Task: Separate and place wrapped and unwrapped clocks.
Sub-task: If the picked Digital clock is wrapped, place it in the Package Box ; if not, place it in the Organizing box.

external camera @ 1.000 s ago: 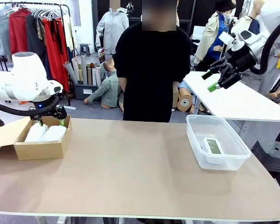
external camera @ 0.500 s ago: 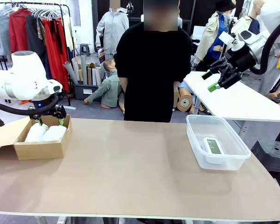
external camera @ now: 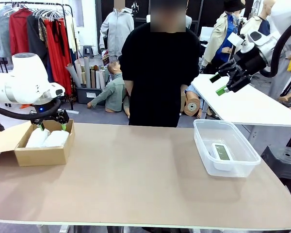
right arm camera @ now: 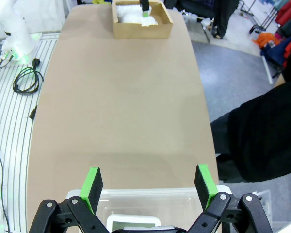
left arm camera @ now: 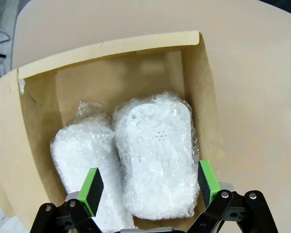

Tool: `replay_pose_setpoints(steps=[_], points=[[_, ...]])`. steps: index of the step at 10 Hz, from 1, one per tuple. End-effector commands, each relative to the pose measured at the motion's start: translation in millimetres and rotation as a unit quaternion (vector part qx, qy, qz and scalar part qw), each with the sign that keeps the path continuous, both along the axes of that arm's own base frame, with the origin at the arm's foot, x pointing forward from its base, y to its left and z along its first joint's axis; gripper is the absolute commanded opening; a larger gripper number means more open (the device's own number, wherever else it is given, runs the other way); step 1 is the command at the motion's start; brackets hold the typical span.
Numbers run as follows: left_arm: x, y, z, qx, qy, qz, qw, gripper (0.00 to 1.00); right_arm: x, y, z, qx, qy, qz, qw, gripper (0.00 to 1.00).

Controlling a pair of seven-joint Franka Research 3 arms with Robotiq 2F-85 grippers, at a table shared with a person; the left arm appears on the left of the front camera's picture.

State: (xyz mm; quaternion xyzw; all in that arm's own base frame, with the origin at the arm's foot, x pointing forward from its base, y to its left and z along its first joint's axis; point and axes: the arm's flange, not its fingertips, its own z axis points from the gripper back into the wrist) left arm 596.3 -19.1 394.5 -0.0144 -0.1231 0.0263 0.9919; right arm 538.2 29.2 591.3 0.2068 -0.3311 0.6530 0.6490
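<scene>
Inside the cardboard box [left arm camera: 111, 63] at the table's left end, two wrapped clocks lie side by side, touching along their long edges: the larger bundle [left arm camera: 157, 158] and a narrower bundle [left arm camera: 82, 170] next to it. Both show white casings through crinkly bubble wrap. Grouping them in one container appears to serve the sorting rule: wrapped items in the box, bare items elsewhere.

The unwrapped clock [external camera: 222, 152], screen up, rests flat on the floor of the clear plastic tub [external camera: 203, 141] at the table's right end, well apart from the box. This placement keeps the two categories in separate containers.

The left gripper [left arm camera: 148, 182] hovers just above the box, fingers spread wide and straddling the larger bundle without touching it; nothing is held. The right gripper [external camera: 221, 83] is raised high above the tub, its green pads wide apart and empty.

Judged from this layout, the sorting looks complete or nearly so. A person [external camera: 157, 73] stands at the table's far edge.
</scene>
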Motion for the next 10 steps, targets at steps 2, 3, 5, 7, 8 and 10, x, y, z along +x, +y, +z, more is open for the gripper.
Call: replay_pose_setpoints(steps=[2,3,5,7,8,10], points=[[0.0,0.0,0.0,0.000,0.000,0.000,1.000,1.00,-0.2,0.2,1.4,0.000,-0.001,0.001,1.000,1.00],[-1.5,-1.3,18.5,-0.009,-0.002,-0.034,0.999,1.00,-0.2,0.2,1.4,0.000,-0.001,0.001,1.000,1.00],[-11.3,-8.6,51.2,-0.037,-0.009,-0.089,0.995,1.00,-0.2,0.2,1.4,0.000,-0.001,0.001,1.000,1.00],[-16.7,-13.3,85.7,-0.067,-0.013,-0.139,0.988,1.00,-0.2,0.2,1.4,0.000,-0.001,0.001,1.000,1.00],[-21.4,-15.2,101.9,-0.080,-0.016,-0.175,0.981,1.00,-0.2,0.2,1.4,0.000,-0.001,0.001,1.000,1.00],[-29.2,-19.5,128.3,-0.136,-0.038,-0.263,0.954,1.00,-0.2,0.2,1.4,0.000,-0.001,0.001,1.000,1.00]])
